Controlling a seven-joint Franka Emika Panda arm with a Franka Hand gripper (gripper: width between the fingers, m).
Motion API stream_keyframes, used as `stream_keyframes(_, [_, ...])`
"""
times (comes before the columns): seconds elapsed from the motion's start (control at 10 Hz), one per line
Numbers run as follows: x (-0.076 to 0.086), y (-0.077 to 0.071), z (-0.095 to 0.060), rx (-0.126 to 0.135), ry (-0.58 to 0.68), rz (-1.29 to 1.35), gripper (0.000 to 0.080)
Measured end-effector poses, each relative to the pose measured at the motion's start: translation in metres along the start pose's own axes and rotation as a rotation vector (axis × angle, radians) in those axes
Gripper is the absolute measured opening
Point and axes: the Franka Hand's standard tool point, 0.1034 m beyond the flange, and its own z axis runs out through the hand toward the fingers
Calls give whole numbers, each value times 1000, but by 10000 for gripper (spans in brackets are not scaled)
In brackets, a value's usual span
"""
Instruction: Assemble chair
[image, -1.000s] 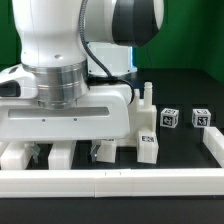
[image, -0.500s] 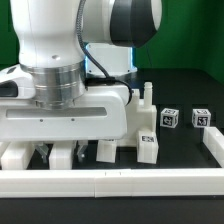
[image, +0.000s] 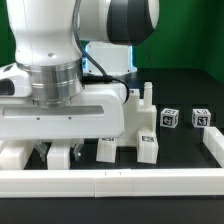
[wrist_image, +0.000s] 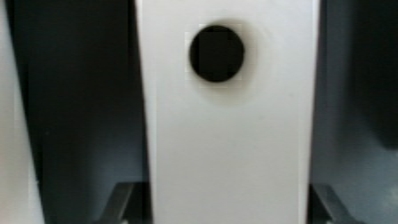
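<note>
At the exterior view's left edge a low white chair piece lies on the dark surface, just behind the long white border rail that runs across the front. Beside it the robot arm fills the left and middle of the picture, its broad white wrist block lowered close to the surface. Under that block the hand reaches down with its jaws drawn in narrow around a white bar, one finger on either side of it. The wrist view shows the same grip from close up: the white bar, flat and pierced by one dark oval hole, runs straight out from between the dark fingers, which sit against its two long edges. Whether the bar is off the surface or resting on it cannot be told. To the right of the hand another short white block stands under the wrist block's end. Next comes an upright white piece with a small peg on top and a black-and-white tag low on its front. Farther right and farther back two small tagged cubes sit apart from each other, and the rail turns back along the right edge.
</note>
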Motion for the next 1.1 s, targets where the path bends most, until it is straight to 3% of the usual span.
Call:
stream_keyframes(0.4, [2, -3, -57, 37, 10, 7, 282])
stream_keyframes(0.6, [1, -13, -93, 53, 46, 19, 284])
stream_keyframes(0.7, [-2, -23, -101, 58, 53, 40, 284])
stream_keyframes(0.8, [6, -25, -101, 59, 89, 49, 284])
stream_keyframes(1.1, [3, -25, -98, 58, 82, 55, 284])
